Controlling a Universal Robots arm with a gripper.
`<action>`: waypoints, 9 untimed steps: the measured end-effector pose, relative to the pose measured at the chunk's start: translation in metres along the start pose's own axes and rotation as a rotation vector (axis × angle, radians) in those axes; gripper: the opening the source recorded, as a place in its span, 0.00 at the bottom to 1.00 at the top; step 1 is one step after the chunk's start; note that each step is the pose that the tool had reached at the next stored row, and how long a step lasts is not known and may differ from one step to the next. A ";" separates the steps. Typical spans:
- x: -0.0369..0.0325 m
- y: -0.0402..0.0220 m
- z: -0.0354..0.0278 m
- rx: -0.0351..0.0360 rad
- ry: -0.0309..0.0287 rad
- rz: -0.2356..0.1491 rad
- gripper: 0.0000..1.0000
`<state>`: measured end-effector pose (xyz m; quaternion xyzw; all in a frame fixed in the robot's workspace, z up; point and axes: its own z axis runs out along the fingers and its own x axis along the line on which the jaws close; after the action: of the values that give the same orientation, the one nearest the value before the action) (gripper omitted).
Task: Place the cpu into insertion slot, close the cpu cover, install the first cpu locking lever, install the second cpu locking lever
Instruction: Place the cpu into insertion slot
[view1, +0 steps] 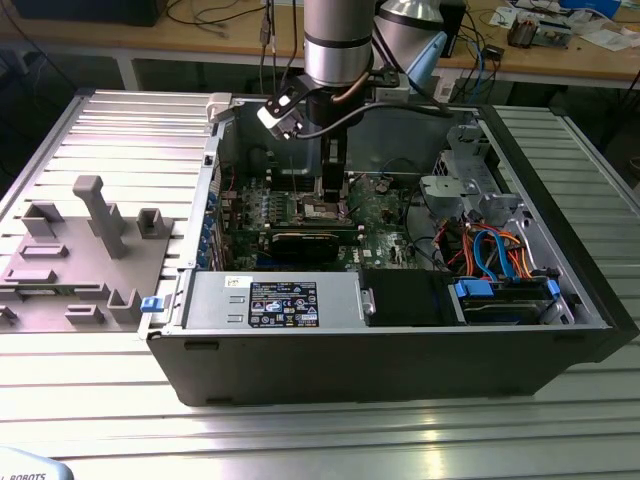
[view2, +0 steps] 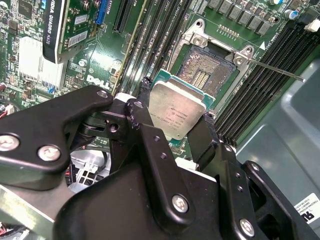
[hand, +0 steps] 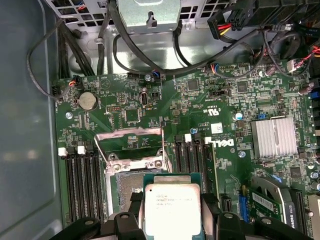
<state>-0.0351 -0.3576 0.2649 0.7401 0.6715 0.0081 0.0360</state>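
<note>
My gripper (view2: 176, 116) is shut on the cpu (view2: 175, 102), a flat square chip with a pale metal face, gripped by its edges between two black fingers (view2: 142, 107). The first wrist view shows the same cpu (hand: 171, 200) in the gripper (hand: 171, 212), hovering just beside the open insertion slot (hand: 125, 187). The slot's bare contact field (view2: 206, 74) lies uncovered. The cpu cover (hand: 127, 132), a silvery frame, stands swung open at the slot's far side. A thin locking lever (view2: 277, 70) sticks out, unlatched. In the exterior view the gripper (view1: 333, 195) hangs inside the computer case (view1: 400, 340).
Black memory slots (hand: 82, 185) flank the socket on both sides. A graphics card (view2: 65, 25) and a finned heat sink (hand: 274, 137) lie nearby. Cables (hand: 130, 45) loop along the case wall. A grey fixture (view1: 90, 250) stands at the exterior view's left.
</note>
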 end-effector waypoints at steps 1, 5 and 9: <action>0.0000 0.0000 0.0003 0.0000 -0.0001 0.000 0.54; 0.0000 -0.0001 0.0013 0.0000 -0.0001 0.000 0.54; 0.0001 -0.0002 0.0025 0.0000 -0.0001 0.000 0.54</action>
<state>-0.0351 -0.3576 0.2624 0.7401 0.6715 0.0081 0.0360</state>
